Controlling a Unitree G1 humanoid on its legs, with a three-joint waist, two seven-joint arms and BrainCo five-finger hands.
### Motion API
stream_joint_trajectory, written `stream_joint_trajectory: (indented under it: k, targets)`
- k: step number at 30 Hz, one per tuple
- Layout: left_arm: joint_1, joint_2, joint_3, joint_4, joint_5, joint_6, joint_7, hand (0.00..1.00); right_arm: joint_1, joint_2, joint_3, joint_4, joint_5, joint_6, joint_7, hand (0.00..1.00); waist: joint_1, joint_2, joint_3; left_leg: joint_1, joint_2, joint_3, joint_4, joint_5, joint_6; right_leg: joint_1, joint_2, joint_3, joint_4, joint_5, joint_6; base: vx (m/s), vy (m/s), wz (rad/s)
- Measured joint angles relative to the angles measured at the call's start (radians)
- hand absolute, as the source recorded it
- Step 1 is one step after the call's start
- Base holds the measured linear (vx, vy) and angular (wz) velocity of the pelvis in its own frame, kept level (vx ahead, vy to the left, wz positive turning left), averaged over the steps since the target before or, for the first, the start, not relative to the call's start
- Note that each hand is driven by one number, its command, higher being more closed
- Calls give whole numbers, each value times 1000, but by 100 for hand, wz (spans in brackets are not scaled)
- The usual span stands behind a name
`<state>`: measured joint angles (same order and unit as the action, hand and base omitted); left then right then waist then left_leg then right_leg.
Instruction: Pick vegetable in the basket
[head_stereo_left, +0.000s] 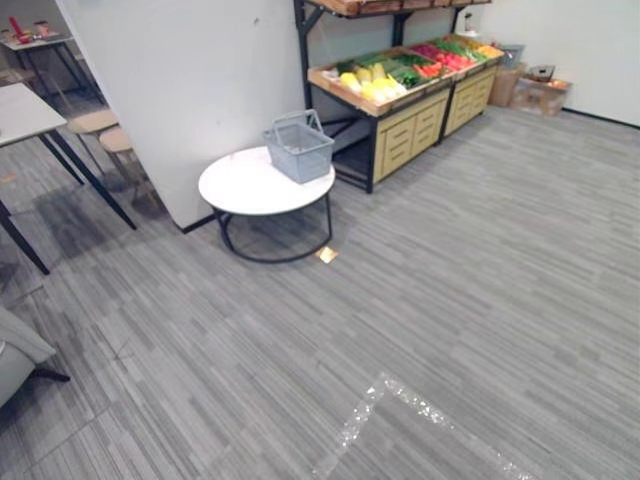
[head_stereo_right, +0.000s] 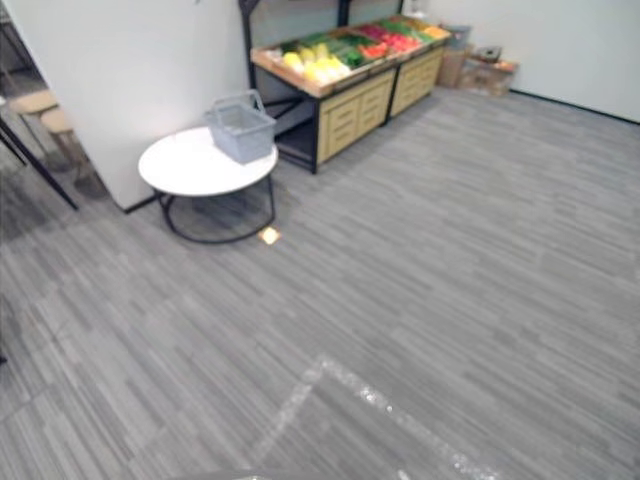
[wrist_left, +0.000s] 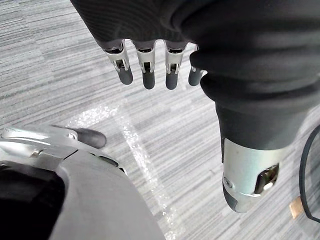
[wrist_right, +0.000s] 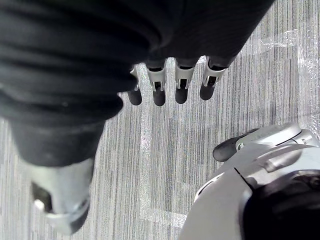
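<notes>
L hand (wrist_left: 145, 66) and R hand (wrist_right: 182, 81): fingers relaxed, nothing held. Grey plastic basket (head_stereo_left: 298, 150) stands on round white table (head_stereo_left: 240, 190), near wooden stand (head_stereo_left: 410, 125) w/ assorted vegetables (head_stereo_left: 385, 82).

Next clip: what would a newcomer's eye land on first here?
The grey basket on the round white table, beside a white wall, stands out first. Beyond it is a wooden produce stand with yellow, green and red vegetables. The left hand and right hand hang open over the grey floor.
</notes>
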<state>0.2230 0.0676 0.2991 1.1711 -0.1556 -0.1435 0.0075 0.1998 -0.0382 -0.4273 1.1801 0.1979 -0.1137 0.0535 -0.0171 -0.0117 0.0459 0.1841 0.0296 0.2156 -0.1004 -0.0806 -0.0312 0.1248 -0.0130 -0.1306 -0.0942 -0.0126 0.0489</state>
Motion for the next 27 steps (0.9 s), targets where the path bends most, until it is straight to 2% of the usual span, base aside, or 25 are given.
stream_joint_trajectory:
  k: [7,11,12,13,14,15,16,17,18,19,20,21,24,26,27]
  targets:
    - [-5,1,1,0,0,0,-6,0,-4,3,-8,-7,0,0,1,0,0,3,2,-13,8,6,6,-3,-5,-14,7,2,3,-3,-4,0,-51,-2]
    - [-32,9,5,-5,-2,0,-2,0,-27,15,-9,-27,9,-1,1,0,-2,-3,28,-30,21,21,7,1,-27,-117,10,10,178,-88,-22,-21,-65,-9]
    - [-45,15,12,-20,-22,1,1,0,-31,19,-12,-27,17,-1,1,0,-3,-20,39,-55,28,22,69,-35,-57,-144,4,8,248,-129,-34,-9,-75,3]
    - [-47,15,21,-29,-31,0,3,0,-33,24,-13,-28,20,-1,1,0,-2,-27,49,-71,36,22,123,-62,-61,-145,3,8,267,-147,-36,1,-142,5]
    - [-42,14,33,-41,-39,0,8,0,-36,30,-7,-36,27,-1,0,0,4,-33,55,-115,60,33,254,-114,-72,-144,3,5,294,-183,-48,-7,-146,15]
    - [-46,10,66,-59,-40,1,9,0,-34,28,25,-46,40,0,0,0,3,-43,58,-204,94,60,461,-138,-68,-145,1,-2,312,-205,-56,0,-183,18]
    - [-47,6,78,-76,-41,0,10,0,-34,28,53,-56,40,-1,0,0,5,-45,62,-257,115,64,582,-136,-63,-139,0,-7,317,-210,-62,27,-140,14]
    - [-54,-12,100,-100,-60,0,12,0,-34,13,104,-84,40,-3,1,0,16,-33,75,-342,156,57,789,-91,-28,-119,3,-9,329,-222,-71,57,-82,1]
    - [-52,-21,103,-107,-72,-1,13,0,-34,3,129,-97,40,-3,0,0,21,-33,84,-378,169,45,870,-57,-22,-102,4,-8,332,-230,-75,103,-37,2]
    - [-50,-26,103,-116,-95,-1,18,0,-39,-14,175,-118,39,-5,0,0,25,-21,93,-434,176,12,988,-55,-27,-77,-1,-8,339,-246,-82,146,17,4]
    - [-48,-29,100,-116,-111,-1,19,0,-57,-25,213,-135,39,-5,0,0,27,-18,93,-477,169,0,1018,-68,-40,-62,-16,-6,339,-259,-78,159,31,4]
    - [-44,-30,99,-116,-112,-1,19,0,-69,-26,229,-148,40,-5,0,0,28,-20,92,-494,165,-1,1005,-72,-45,-59,-24,-2,338,-261,-78,231,74,-8]
    - [-39,-49,96,-111,-117,-1,21,0,-154,-14,281,-161,43,-21,1,0,48,-6,100,-534,160,2,700,-57,-37,-40,-53,30,302,-265,-50,274,126,-23]
    - [-26,-63,101,-107,-115,-2,32,0,-161,-2,329,-202,44,-27,0,0,50,2,101,-530,160,-1,381,33,-44,-13,-81,46,287,-299,-6,386,214,-13]
    - [-21,-65,101,-106,-115,-2,34,0,-164,-2,337,-204,44,-29,0,0,53,3,101,-530,161,-9,324,52,-48,-6,-89,54,288,-312,4,370,240,-25]
